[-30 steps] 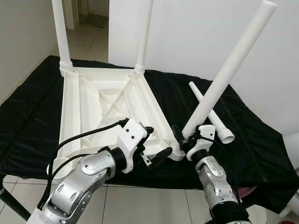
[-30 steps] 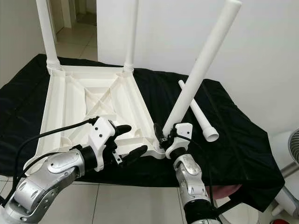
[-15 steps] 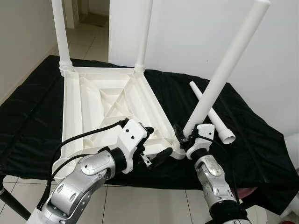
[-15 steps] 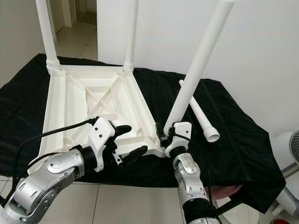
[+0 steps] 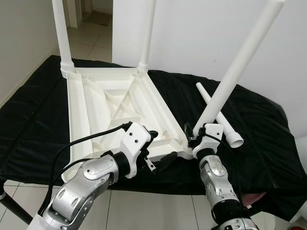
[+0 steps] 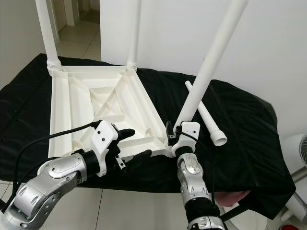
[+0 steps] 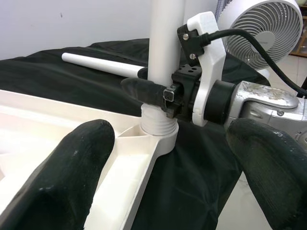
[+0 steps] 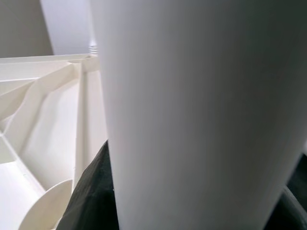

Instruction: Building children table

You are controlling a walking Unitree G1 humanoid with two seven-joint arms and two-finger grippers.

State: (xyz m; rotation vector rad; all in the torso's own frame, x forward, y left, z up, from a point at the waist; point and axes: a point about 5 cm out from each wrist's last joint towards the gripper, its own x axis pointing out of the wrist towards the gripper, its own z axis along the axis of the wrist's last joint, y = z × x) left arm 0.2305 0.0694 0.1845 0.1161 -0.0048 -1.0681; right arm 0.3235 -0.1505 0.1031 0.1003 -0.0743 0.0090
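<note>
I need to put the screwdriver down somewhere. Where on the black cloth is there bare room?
Bare black cloth lies right of the loose white plastic leg, and a strip left of the upturned white plastic tabletop. It is crowded at the near corner, where both tools work.

Table leg up close

A thick white leg [image 8: 192, 115] stands close before the camera; beside it lies the ribbed white underside of the table [image 8: 48, 110], with a black finger [image 8: 93, 196] against the leg.

silver arms [image 5: 88, 184] — white wrists, black cables, black claws.
</note>
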